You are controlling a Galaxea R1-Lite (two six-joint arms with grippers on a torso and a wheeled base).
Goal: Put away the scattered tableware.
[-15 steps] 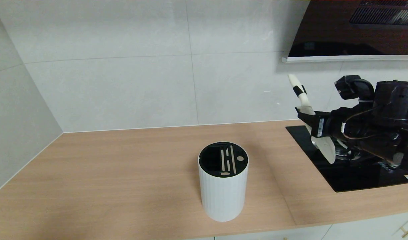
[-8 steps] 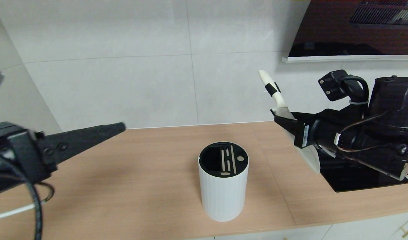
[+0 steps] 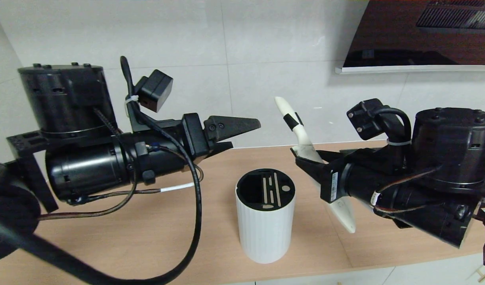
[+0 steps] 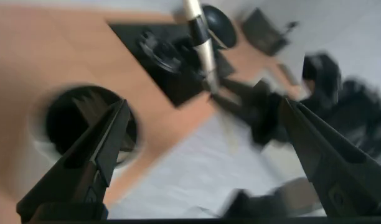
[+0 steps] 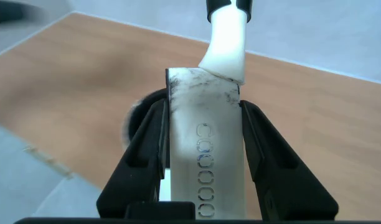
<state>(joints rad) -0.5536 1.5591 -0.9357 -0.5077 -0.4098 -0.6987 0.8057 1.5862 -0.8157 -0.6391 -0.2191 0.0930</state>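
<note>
Working over a smooth wood-grain table (image 3: 147, 221), running back to a wall of large pale grey tiles (image 3: 266, 47), with a dark glossy range hood (image 3: 424, 35) hanging at the upper right and a black glass cooktop (image 4: 165, 56) lying set into the table. Keeping a white ribbed cylindrical holder (image 3: 265, 233) upright near the table's front edge, its flat black top cut with a square opening, several narrow slots and a round hole. Gripping a knife (image 3: 302, 134) in the right claw (image 3: 308, 158), fingers clamped flat on the scuffed whitish blade just below the handle. Slanting it so the cream, black-banded handle is pointing up toward the wall and the blade tip is hanging to the right of the holder, apart from it. Holding the left claw (image 3: 232, 134) in the air to the holder's upper left, black tapered fingers spread apart around nothing, tips pointing toward the knife. Leaving bare table open left of the holder. Judging the blade tip as probably clear of the table, the angle being poor.
</note>
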